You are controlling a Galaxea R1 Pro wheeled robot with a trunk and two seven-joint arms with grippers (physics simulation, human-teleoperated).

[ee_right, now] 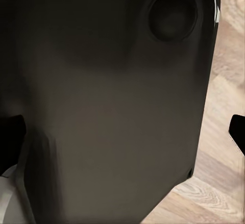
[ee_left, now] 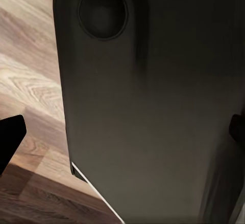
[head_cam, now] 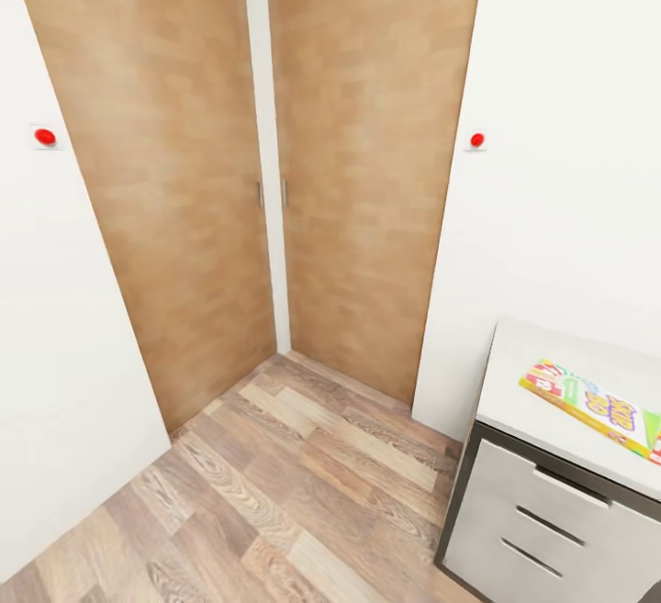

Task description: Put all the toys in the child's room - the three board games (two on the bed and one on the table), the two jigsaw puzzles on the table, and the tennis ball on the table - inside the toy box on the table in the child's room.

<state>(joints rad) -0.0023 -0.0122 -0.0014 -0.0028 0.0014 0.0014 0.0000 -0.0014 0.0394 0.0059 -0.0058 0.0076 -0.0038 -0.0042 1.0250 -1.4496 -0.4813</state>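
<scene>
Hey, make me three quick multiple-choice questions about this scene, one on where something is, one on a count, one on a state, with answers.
1. Where does the board game lie?
A. on the floor
B. on the white table top
C. in a drawer

2. How many red buttons show on the walls?
A. one
B. two
C. four

3. How do the wooden doors stand?
A. shut
B. one wide open
C. both wide open

Answers: 1 B, it lies flat on the top above the drawers. 2 B, one red button to the left of the doors, another to their right. 3 A, their handles meet at the seam.
</scene>
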